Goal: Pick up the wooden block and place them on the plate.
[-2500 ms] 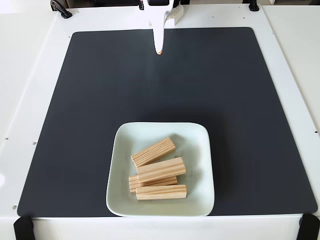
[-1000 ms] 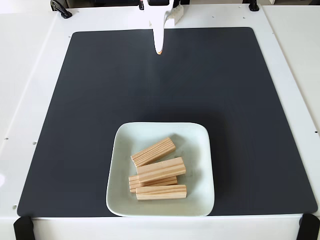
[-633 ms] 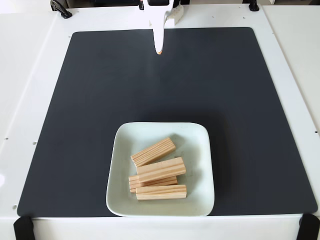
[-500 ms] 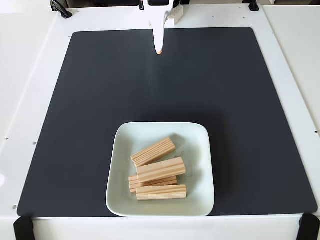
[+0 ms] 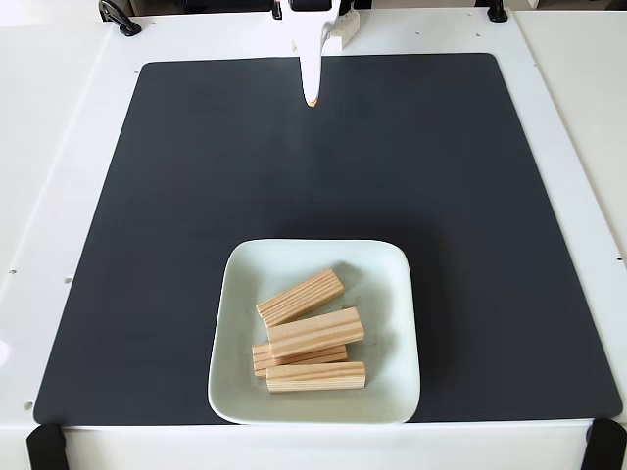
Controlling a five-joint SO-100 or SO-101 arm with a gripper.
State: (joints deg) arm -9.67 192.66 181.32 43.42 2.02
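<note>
One fixed view here, and it's mounted high, looking steeply down from the near side of the table (image 5: 59, 147) toward the far edge where the arm is based. The dark mat (image 5: 196, 196) narrows toward the top of the picture, so the camera tilts forward rather than pointing straight down. It stands back enough to take in the whole mat and a white margin on all sides. The plate (image 5: 240, 294) sits nearest the lens, low in the picture; the gripper (image 5: 312, 98) reaches in from top centre.
</note>
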